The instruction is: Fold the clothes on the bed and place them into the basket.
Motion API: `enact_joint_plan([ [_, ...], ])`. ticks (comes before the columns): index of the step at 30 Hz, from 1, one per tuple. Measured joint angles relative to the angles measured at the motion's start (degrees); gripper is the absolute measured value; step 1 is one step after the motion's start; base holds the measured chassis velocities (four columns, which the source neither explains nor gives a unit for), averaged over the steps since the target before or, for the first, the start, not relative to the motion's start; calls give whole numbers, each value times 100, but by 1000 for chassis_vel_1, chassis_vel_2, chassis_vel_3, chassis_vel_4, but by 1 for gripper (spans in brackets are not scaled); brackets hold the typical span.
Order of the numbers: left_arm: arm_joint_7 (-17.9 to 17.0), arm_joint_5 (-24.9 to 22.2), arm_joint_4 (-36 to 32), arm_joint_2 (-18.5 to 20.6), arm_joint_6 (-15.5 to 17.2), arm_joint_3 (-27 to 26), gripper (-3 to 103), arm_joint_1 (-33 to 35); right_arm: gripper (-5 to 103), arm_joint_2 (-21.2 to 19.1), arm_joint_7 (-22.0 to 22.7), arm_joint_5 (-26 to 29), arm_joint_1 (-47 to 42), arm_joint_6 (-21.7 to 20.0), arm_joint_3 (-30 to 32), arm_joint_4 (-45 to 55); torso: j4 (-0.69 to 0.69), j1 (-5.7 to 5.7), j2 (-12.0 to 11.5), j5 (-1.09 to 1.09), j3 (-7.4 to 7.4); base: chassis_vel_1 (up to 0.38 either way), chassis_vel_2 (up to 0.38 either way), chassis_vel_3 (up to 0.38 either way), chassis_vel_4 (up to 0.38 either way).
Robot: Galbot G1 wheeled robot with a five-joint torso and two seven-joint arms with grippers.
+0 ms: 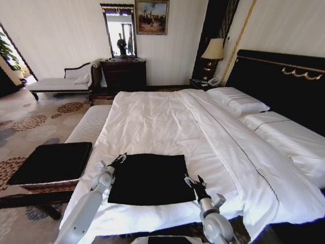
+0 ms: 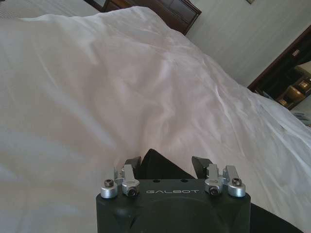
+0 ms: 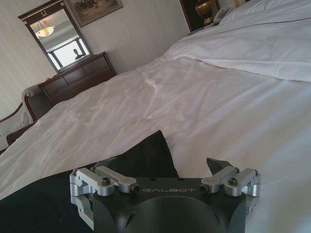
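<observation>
One black top (image 1: pixel 151 178) lies flat on the white bed (image 1: pixel 167 117), low in the head view and just left of centre, near the bed's front edge. It reads as a tidy dark rectangle; no lettering shows on the face turned up.

The left gripper (image 1: pixel 119 158) sits at the top's upper-left corner, and in the left wrist view its fingers (image 2: pixel 132 164) stand wide apart with a point of black cloth (image 2: pixel 158 167) between them, not pinched. The right gripper (image 1: pixel 194 181) is at the right edge of the top, toward its lower corner; in the right wrist view its fingers (image 3: pixel 219 170) are likewise spread wide, with a corner of the cloth (image 3: pixel 146 158) reaching up between them. Neither holds anything.

The top looks thin, light and limp. It would probably sag and crease when lifted, and could drag the smooth sheet up with it, so corners and edges seem the best places to take hold, pinching only the dark fabric.

The basket (image 1: pixel 51 165), brown wicker with a flat black top, stands on a low dark bench at the lower left of the head view, beside the bed.

Counted: one top, one basket, one bed, two grippers.
</observation>
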Motion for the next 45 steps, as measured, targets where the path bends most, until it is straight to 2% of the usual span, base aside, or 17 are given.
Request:
enact_joint_plan([
  [1,5,0,1,0,-14,-4,59,1,100,-1,2,3,3,-2,0,-6,0,0,0,0,0,0,0,0,0],
  [3,28,-4,1,3,-57,-35,48,23,100,-2,5,5,16,-6,-10,-40,0,0,0,0,0,0,0,0,0],
  [4,28,-4,1,3,-57,-35,48,23,100,-2,5,5,16,-6,-10,-40,0,0,0,0,0,0,0,0,0],
  [7,50,-4,0,-2,-87,-94,32,61,100,-1,25,21,55,-17,-41,-68,0,0,0,0,0,0,0,0,0],
  [9,56,-4,0,-2,-91,-103,32,70,100,-1,39,30,67,-23,-48,-72,0,0,0,0,0,0,0,0,0],
  [12,81,-4,0,-14,-100,-131,16,99,100,7,114,57,82,-52,-58,-105,0,0,0,0,0,0,0,0,0],
  [15,94,-6,1,-15,-100,-143,11,109,100,16,133,41,64,-54,-65,-117,0,0,0,0,0,0,0,0,0],
  [17,104,-12,7,-15,-101,-152,2,119,100,23,142,32,34,-54,-67,-126,0,0,0,0,0,0,0,0,0],
  [23,103,-14,-2,-13,-109,-159,0,121,100,-47,183,155,129,-79,-14,-85,-1,-1,0,0,0,0,0,0,0],
  [25,79,-15,-62,-3,-114,-160,0,122,100,-170,286,569,360,-245,49,42,-1,-1,0,0,0,0,0,0,0],
  [28,22,5,-242,45,-118,-159,0,168,100,-486,545,1581,1003,-625,108,18,0,-1,0,0,0,0,0,0,0],
  [29,22,5,-242,45,-118,-159,0,168,100,-486,545,1581,1003,-625,108,18,0,-1,0,0,0,0,0,0,0],
  [30,6,9,-286,60,-118,-155,0,183,100,-591,588,1846,1209,-723,108,-76,1,-1,0,0,0,0,0,0,0],
  [32,-46,19,-398,107,-118,-143,0,216,100,-850,623,2524,1902,-927,-23,-563,0,-1,0,1,0,0,0,0,0],
  [36,-76,20,-527,172,-113,-142,0,261,100,-995,450,3112,2774,-1085,-266,-1383,2,0,0,1,1,0,0,0,0],
  [43,-40,48,-607,248,-94,-102,0,319,100,-926,-29,3309,3512,-1251,-610,-2881,-1,0,0,0,0,0,0,0,0],
  [45,-38,53,-602,246,-92,-93,0,314,100,-897,-75,3294,3539,-1252,-616,-3001,-2,0,0,0,0,0,0,0,0],
])
